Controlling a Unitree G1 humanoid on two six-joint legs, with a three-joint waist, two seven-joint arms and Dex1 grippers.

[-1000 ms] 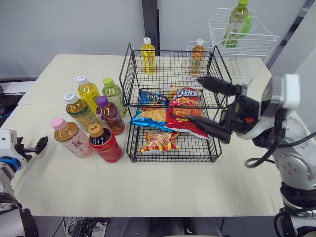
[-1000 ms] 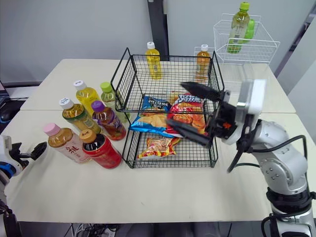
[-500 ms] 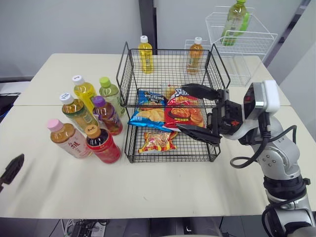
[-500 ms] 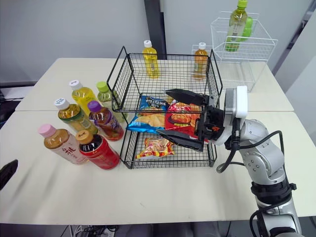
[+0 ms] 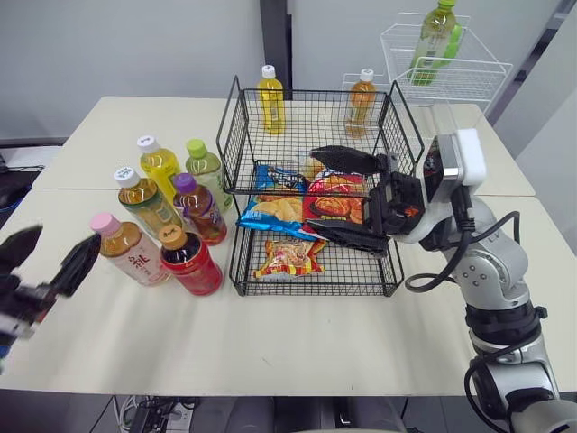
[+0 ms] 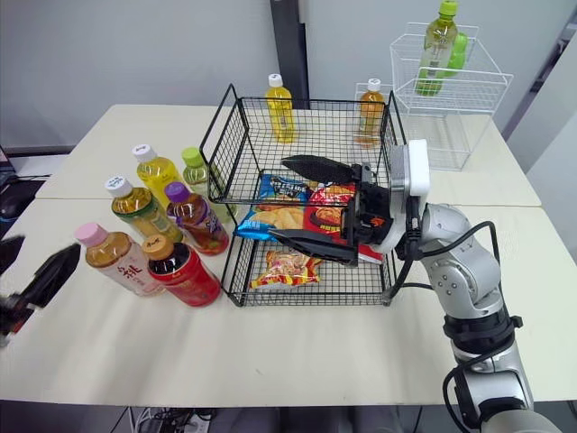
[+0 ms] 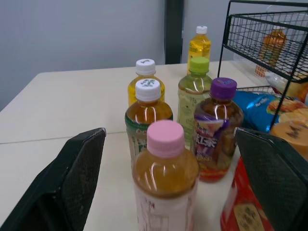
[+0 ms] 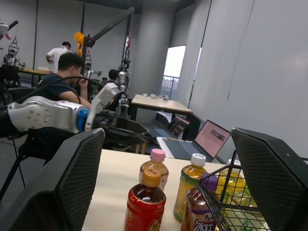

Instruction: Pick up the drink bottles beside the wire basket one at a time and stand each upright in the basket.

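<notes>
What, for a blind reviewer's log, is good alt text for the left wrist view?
The open left gripper faces a pink-capped bottle standing on a pale table. Behind it stand two white-capped bottles, a green-capped bottle and a purple-capped bottle, beside the black wire basket.

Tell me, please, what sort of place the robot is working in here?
Most likely a robotics lab in an office: people sit among desks with a laptop open, while bottles and a wire basket are staged on a plain table.

six bottles (image 5: pixel 200 209) | upright, clustered | just left of black wire basket (image 5: pixel 315 281)
</notes>
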